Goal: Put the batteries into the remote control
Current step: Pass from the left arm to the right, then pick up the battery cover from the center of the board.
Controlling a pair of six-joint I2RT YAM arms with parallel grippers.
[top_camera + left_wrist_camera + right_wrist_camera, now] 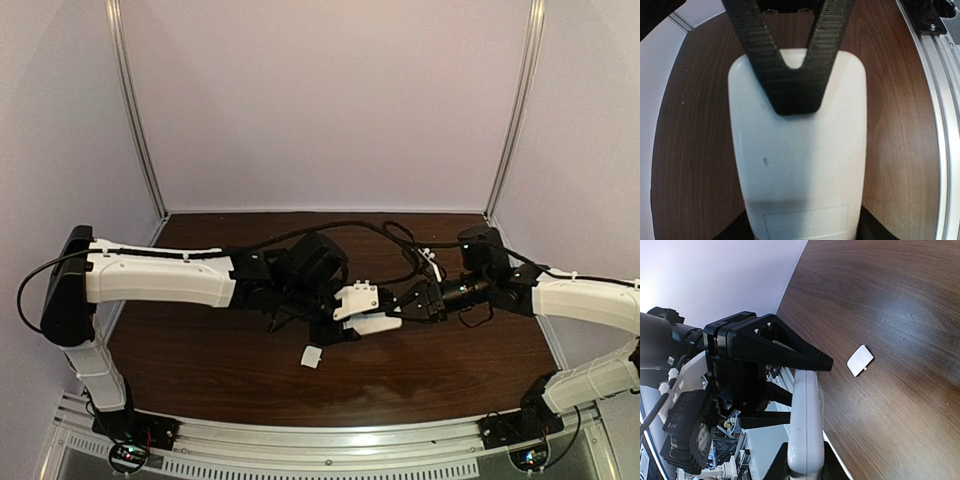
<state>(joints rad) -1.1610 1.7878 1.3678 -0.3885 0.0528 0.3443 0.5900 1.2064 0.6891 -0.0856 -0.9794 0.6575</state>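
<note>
The remote control (372, 322) is held off the table between both arms. In the left wrist view its plain white back (800, 160) fills the middle of the frame. My left gripper (802, 232) is open around one end, with its dark jaws at both long edges. My right gripper (805, 467) is shut on the other end, which shows edge-on (805, 420). One of its black fingers (790, 75) lies across the remote's back. The left gripper also shows in the right wrist view (785, 352). In the top view the left gripper (335, 325) and right gripper (405, 305) meet mid-table. No batteries are in view.
A small white square cover piece (311, 357) lies on the dark wooden table (220, 350) just in front of the grippers. It also shows in the right wrist view (860, 360). Black cables (400, 240) hang behind the arms. A metal rail (330, 445) runs along the near edge.
</note>
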